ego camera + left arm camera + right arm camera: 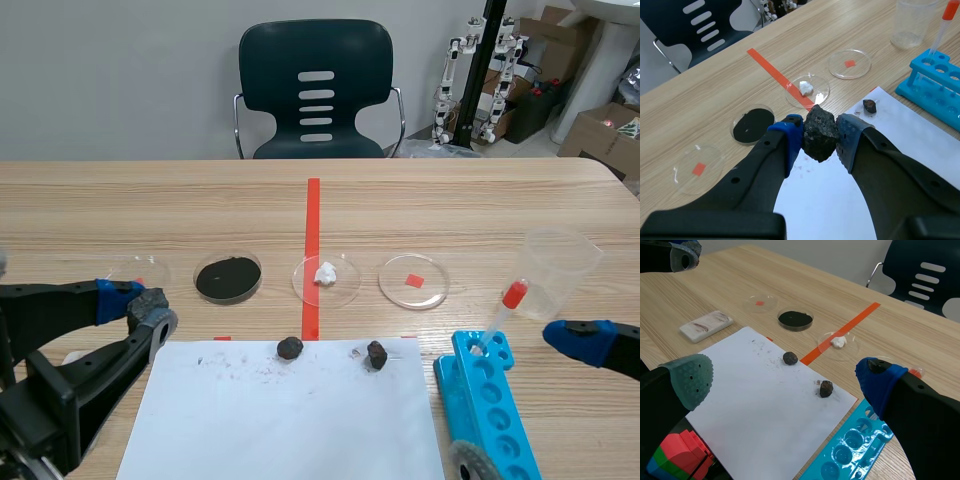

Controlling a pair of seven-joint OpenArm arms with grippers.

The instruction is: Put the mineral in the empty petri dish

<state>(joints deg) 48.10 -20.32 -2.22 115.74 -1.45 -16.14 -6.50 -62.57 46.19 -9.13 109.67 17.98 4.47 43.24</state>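
My left gripper (819,140) is shut on a dark rough mineral (820,127), held above the left edge of the white paper (290,415). Two smaller dark minerals (290,348) (376,354) lie on the paper's far edge. Beyond the paper stand several petri dishes in a row: an empty one (135,270) at the far left, one with black powder (228,277), one with a white lump (326,278), and another empty one (413,281). My right gripper (784,380) is open over the table's right side with nothing between its fingers.
A blue test tube rack (485,400) with a red-capped pipette (500,315) stands at the right, and a clear plastic beaker (560,270) behind it. A white flat block (706,325) lies left of the paper. A dark chair (316,90) stands across the table.
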